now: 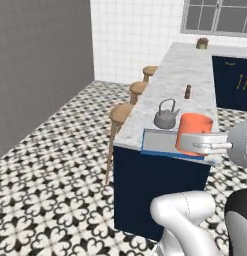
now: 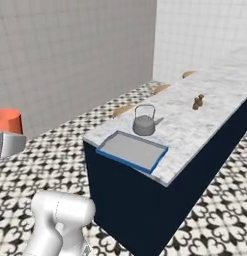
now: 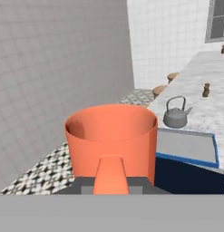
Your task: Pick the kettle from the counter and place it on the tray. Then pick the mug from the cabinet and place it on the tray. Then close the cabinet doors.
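- The mug (image 3: 111, 140) sat nearest the camera, the fingers (image 3: 111, 179) closed on its handle, short of the tray (image 3: 208, 147).
- The kettle (image 1: 166, 116) stood on the bench (image 1: 185, 75) just beyond the tray, not on it.
- Judged remaining: kettle and mug placement, door closing.

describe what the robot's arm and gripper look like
The arm is glossy white with rounded, tube-like links and a dark joint section at the right edge of the left base view. The gripper is a pale grey, boxy block. No cables or markings are visible.
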